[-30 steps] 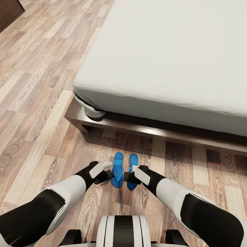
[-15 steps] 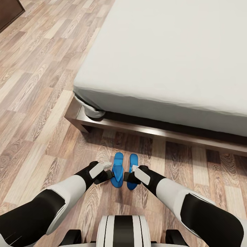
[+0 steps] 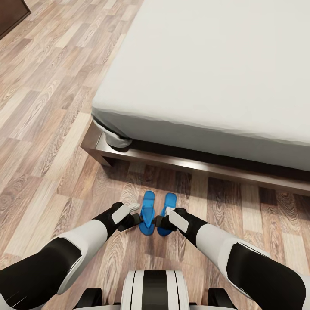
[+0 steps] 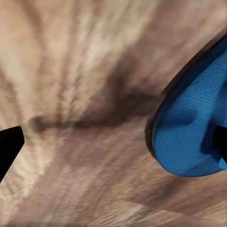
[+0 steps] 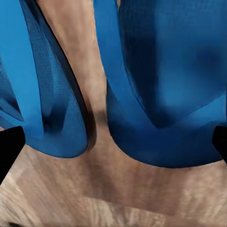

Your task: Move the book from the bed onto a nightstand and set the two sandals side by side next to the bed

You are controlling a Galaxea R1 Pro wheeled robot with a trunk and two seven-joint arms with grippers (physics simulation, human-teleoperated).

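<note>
Two bright blue sandals lie side by side on the wood floor just in front of the bed (image 3: 224, 77): the left sandal (image 3: 147, 212) and the right sandal (image 3: 168, 211), whose heel angles slightly right. My left gripper (image 3: 137, 220) is open low over the floor, with the left sandal's toe (image 4: 189, 137) beside one fingertip (image 4: 220, 144). My right gripper (image 3: 158, 222) is open above both toes, the right sandal (image 5: 165, 94) and the left sandal (image 5: 52, 109) showing between its spread fingers. The book and the nightstands are out of view.
The bed's dark wood frame rail (image 3: 193, 165) runs just beyond the sandals, its corner (image 3: 92, 150) at the left. A dark wood furniture corner (image 3: 10, 15) sits far left. Plank floor (image 3: 43, 129) stretches open to the left of the bed.
The right sandal has turned a little, its heel swinging to the right and away from the left one. Both arms have barely moved.
</note>
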